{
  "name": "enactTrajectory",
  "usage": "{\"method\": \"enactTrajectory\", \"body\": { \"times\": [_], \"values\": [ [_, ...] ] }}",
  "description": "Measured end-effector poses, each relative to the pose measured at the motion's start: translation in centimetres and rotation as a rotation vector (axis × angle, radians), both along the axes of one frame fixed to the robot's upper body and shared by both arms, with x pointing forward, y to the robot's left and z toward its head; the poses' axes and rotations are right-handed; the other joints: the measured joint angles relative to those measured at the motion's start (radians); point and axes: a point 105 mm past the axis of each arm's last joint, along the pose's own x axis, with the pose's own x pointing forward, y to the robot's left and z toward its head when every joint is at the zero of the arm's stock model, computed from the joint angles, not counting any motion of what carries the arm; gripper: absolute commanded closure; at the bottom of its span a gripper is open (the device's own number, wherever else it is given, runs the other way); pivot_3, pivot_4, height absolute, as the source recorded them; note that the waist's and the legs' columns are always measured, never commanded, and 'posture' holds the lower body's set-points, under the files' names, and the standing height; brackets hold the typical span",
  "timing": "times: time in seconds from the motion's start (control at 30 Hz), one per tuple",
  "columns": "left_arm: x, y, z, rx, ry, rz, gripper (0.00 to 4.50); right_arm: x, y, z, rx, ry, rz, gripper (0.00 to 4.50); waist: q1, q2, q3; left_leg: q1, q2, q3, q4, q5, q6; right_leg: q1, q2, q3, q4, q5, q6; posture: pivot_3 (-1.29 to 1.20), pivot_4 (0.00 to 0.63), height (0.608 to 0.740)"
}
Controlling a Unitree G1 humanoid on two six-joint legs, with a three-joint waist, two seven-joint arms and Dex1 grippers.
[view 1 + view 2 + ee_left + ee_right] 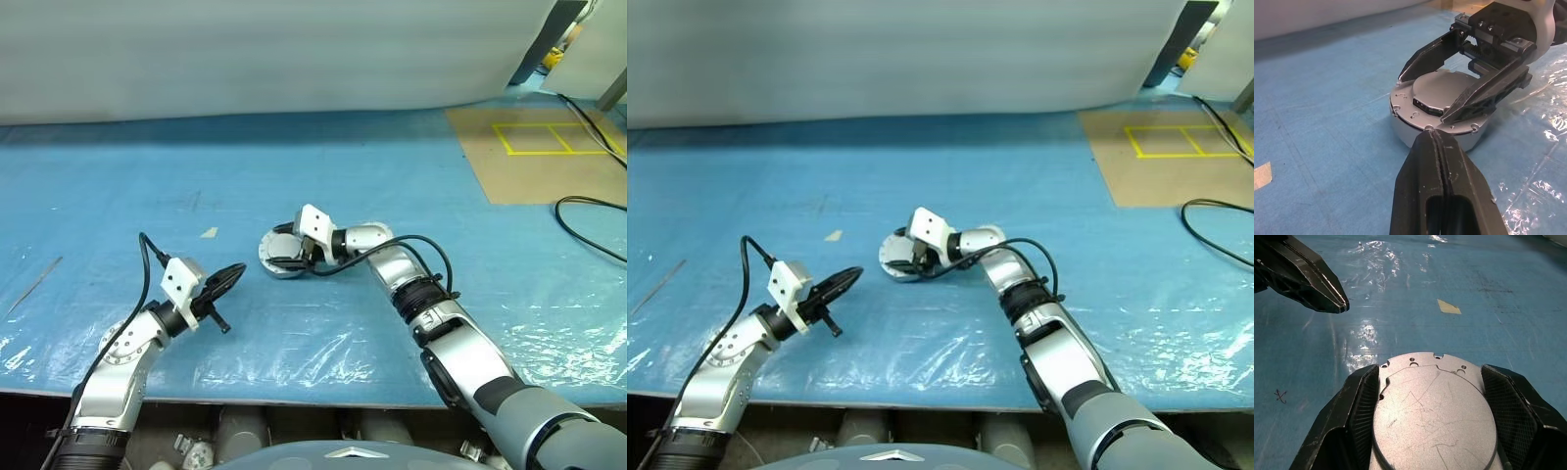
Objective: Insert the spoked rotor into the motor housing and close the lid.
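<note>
The motor housing point(1405, 132), a short round silver puck, stands on the blue table in front of me. A flat scratched grey lid point(1432, 416) lies on top of it. My right gripper point(1429, 372) reaches in from the right, and its two black fingers point(1484, 93) press against opposite sides of the lid. My left gripper point(240, 267) is shut and empty. It hovers a short way to the near left of the housing point(267, 257), pointing at it. The spoked rotor is hidden.
A small scrap of tan tape point(210, 233) lies left of the housing. At the far right are a brown board point(549, 147) with yellow lines and a black cable point(588, 211). Wrinkled clear plastic point(323, 348) covers the table's near edge.
</note>
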Motion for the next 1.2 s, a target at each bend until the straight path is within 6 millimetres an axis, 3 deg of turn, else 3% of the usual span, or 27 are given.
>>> {"method": "enactTrajectory", "body": {
  "times": [1.2],
  "values": [
    [0.2, -0.2, 0.3, 0.0, -0.01, -0.007, 4.5, 0.0, 0.6, -1.0, 0.061, 0.039, -0.012, 1.52, -0.008, 0.001, -0.022, 0.001, 0.0, 0.002, -0.004, 0.0, 0.0, -0.002, 0.0, 0.0, 0.0, -0.003, 0.002, 0.0, 0.15, 0.74]
  ]
}}
